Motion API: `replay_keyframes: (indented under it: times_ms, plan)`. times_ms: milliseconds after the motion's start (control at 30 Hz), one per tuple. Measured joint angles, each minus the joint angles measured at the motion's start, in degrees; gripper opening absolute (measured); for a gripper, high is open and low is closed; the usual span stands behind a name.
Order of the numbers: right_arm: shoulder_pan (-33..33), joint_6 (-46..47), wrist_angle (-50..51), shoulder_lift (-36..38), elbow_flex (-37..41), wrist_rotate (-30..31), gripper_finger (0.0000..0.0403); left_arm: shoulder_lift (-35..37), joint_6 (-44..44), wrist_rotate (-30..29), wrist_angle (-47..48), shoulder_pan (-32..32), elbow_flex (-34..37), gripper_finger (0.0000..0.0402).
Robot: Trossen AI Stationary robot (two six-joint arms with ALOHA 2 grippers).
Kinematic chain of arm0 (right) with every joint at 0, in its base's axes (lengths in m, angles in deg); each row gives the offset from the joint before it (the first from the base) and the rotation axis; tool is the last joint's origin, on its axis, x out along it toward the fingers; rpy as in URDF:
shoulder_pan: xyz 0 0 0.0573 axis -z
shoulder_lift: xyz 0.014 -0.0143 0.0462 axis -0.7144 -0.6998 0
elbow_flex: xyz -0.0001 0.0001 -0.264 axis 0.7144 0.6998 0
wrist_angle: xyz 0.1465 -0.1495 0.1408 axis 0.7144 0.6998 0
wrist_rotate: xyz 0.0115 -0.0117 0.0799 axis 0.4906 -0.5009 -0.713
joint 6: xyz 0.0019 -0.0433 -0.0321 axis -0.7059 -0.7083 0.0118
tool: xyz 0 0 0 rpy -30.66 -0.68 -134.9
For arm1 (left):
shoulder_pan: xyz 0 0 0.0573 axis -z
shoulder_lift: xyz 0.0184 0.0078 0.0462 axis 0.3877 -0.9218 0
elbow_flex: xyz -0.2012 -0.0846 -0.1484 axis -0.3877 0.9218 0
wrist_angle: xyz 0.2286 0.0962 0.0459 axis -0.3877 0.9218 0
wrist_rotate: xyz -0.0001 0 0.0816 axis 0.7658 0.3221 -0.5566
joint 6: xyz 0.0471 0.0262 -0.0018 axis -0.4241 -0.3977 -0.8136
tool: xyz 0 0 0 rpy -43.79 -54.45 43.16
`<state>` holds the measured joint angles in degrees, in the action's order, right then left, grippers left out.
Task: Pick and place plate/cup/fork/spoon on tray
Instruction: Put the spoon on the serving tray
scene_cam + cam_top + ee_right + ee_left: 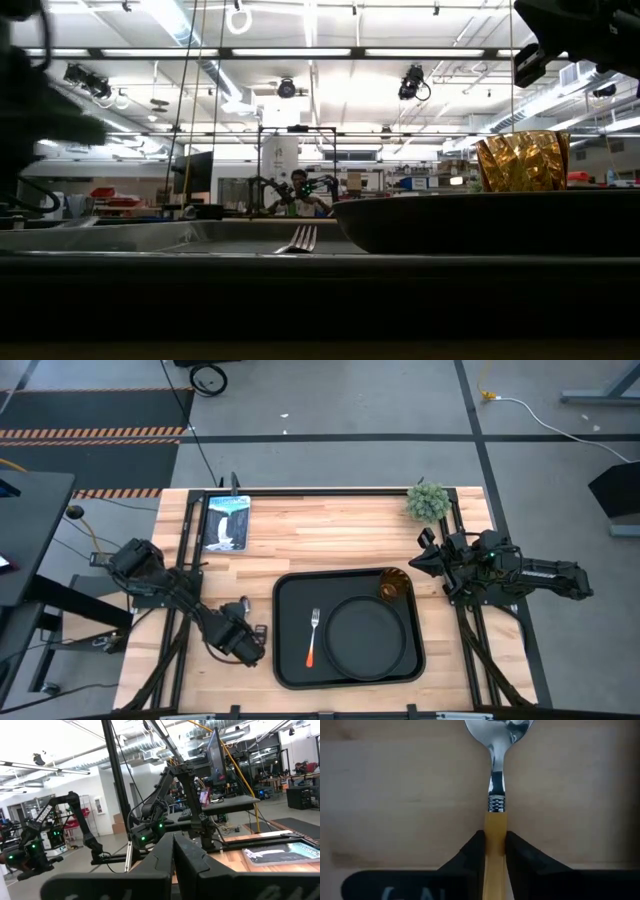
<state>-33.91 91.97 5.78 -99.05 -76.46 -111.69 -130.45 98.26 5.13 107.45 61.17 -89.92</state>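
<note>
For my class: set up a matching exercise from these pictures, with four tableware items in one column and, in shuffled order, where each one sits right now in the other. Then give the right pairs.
Column A
1. small translucent amber cup
2. round matte black plate
3. small fork with silver tines and a reddish-orange handle
4. small spoon with a silver bowl and an orange handle

Column B
a. lying on the tray's left part, beside the plate
b. clamped at its handle by the left gripper, off the tray
c. filling the right part of the large black rectangular tray
d. in the tray's far right corner

Pairs: 1-d, 2-c, 3-a, 4-b
</note>
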Motion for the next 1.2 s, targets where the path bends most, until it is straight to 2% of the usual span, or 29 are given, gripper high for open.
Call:
replay_keyframes:
  times_ms: [300,567,733,900,1033,1200]
  plan:
    - [0.0,0.0,0.0,0.0,0.0,0.0,0.0018,4.0,0.4,-5.5,-0.2,-1.2,-0.1,0.0064]
    - [0.0,0.0,-0.2,0.0,0.0,0.0,0.0018,5.8,-2.6,-13.4,-7.8,-4.5,-0.2,0.0066]
    - [0.0,0.0,-0.2,0.0,0.0,0.0,0.0018,5.8,-10.6,-14.1,-16.4,-8.2,-0.2,0.0066]
    - [0.0,0.2,-0.2,0.0,0.0,0.0,0.0018,5.8,-14.7,-14.4,-21.4,-10.5,-0.2,0.0066]
    - [0.0,0.2,-0.2,0.0,0.0,0.0,0.0018,5.1,-15.0,-14.1,-24.4,-11.2,-0.2,0.0066]
    - [0.0,0.1,-0.2,0.0,0.0,0.0,0.0018,1.8,-15.3,-10.8,-29.1,-11.3,-0.2,0.0066]
